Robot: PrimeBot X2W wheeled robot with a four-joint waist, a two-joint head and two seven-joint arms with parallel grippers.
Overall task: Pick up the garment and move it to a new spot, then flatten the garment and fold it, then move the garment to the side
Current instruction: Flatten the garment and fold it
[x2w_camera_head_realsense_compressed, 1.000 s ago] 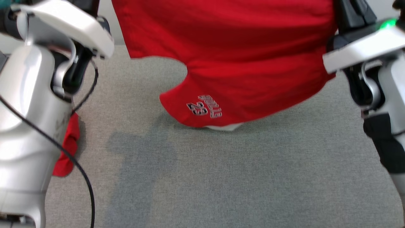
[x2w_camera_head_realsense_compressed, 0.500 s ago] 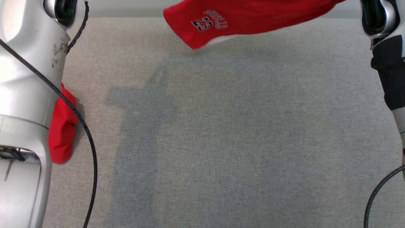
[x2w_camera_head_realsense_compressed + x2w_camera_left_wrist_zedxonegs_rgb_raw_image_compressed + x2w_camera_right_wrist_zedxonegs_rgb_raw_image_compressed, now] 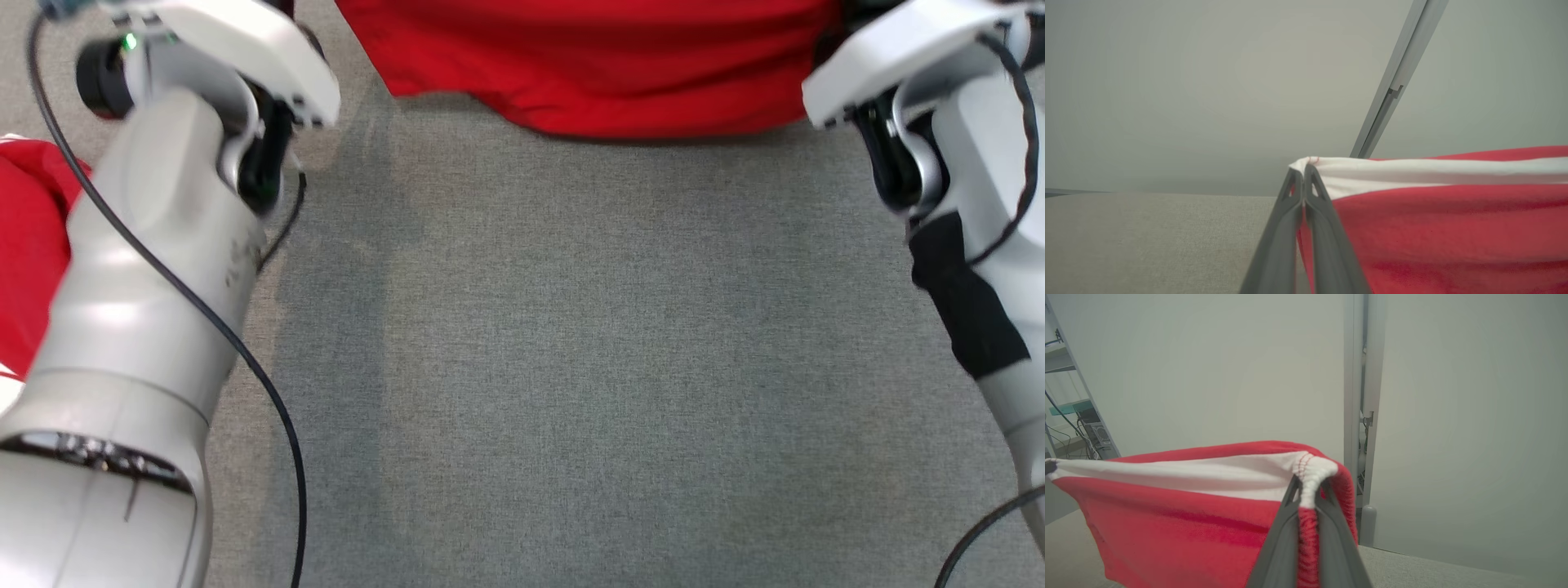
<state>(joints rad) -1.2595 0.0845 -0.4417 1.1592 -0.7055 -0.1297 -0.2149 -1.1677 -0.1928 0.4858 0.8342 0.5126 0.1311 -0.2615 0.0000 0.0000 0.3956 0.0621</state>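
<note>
Garment (image 3: 604,73): red, stretched between your two hands over the far part of the worktop (image 3: 571,367). Held taut by its top edge, I judge, so it hangs flat for laying down. You cannot tell whether the hem touches the worktop.
Red cloth (image 3: 28,237): bunched at the worktop's left edge, apart from the garment.
White band (image 3: 1188,473): the wrist views show this lining along the held edge; the head view adds the worktop nearer than the hem.
Left hand (image 3: 1303,179): pressed together, pinching the band's corner above the worktop.
Right hand (image 3: 1308,490): pinching the opposite gathered, stitched corner.
</note>
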